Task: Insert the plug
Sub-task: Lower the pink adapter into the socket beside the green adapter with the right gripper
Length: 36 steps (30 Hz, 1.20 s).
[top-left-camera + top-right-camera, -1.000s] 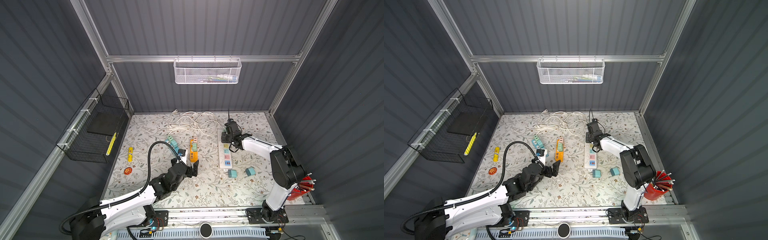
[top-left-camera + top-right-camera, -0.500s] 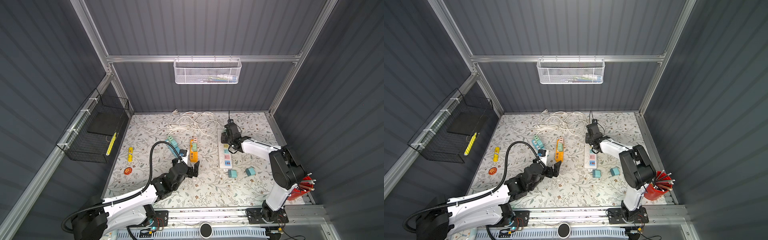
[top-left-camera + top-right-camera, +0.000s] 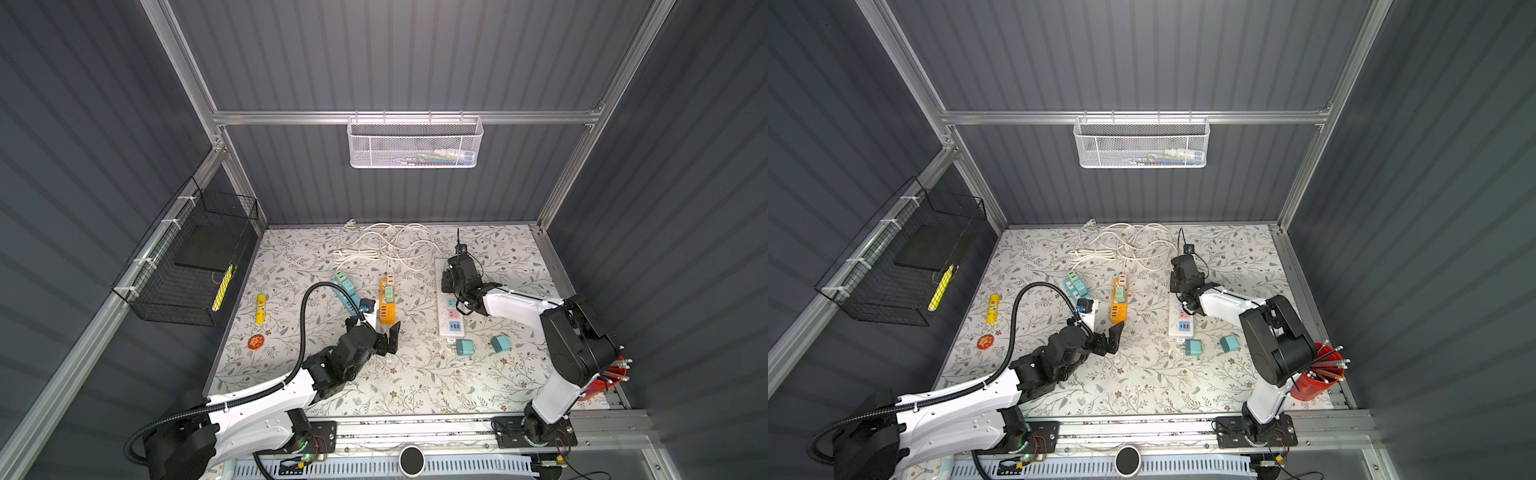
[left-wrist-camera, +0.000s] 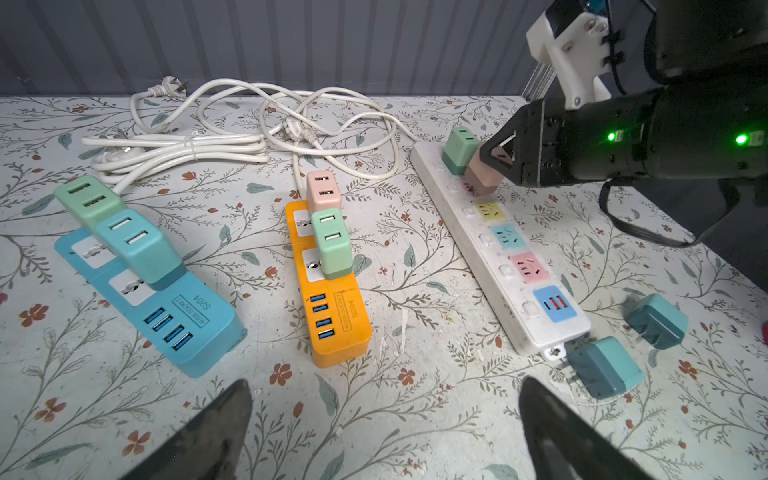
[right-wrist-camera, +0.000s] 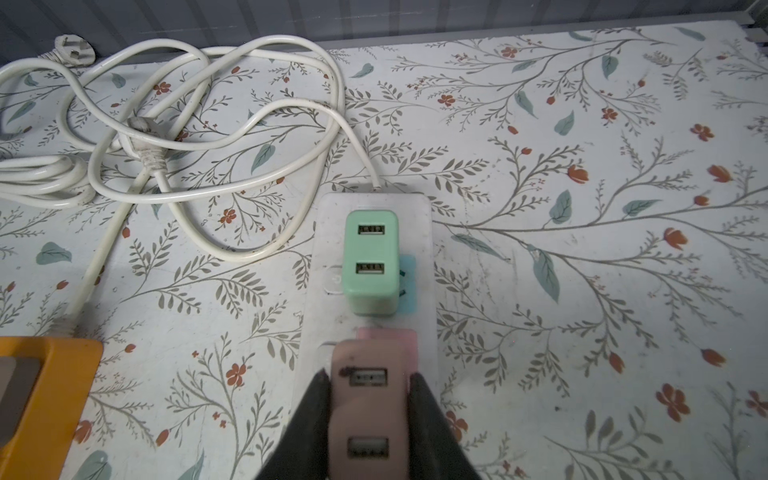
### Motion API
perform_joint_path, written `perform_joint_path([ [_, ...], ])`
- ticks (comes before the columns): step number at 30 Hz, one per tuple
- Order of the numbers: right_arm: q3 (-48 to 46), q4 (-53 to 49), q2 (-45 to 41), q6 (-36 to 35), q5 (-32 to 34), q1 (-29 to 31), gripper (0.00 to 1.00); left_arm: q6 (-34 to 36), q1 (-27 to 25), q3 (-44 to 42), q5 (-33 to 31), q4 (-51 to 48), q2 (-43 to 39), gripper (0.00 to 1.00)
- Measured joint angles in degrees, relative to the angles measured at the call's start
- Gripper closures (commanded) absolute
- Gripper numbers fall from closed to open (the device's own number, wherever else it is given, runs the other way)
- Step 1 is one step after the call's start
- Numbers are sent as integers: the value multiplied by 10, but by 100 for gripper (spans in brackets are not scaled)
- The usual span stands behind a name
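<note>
R gripper [image 5: 370, 376] clamped on pink plug [image 5: 365, 419] at white strip [image 5: 328, 232], just beside green plug [image 5: 370, 257]; prongs hidden, can't tell if seated. L gripper [image 4: 384, 392] jaws wide, empty, near orange strip [image 4: 336, 332]; its fingers partly cut off.

Robot lab test cell
Walled with dark ribbed panels [image 3: 374, 54] on aluminium framing [image 3: 399, 117], floored with a floral mat [image 3: 415, 386], hung with a white mesh basket [image 3: 395, 145] upper centre, black wire basket [image 3: 174, 299] left.
</note>
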Motion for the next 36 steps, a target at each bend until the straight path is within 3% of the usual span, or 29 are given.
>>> perform_joint_path([
  [36,0,47,26,-15,9,-2,82,9,0,0,0,0,-6,0],
])
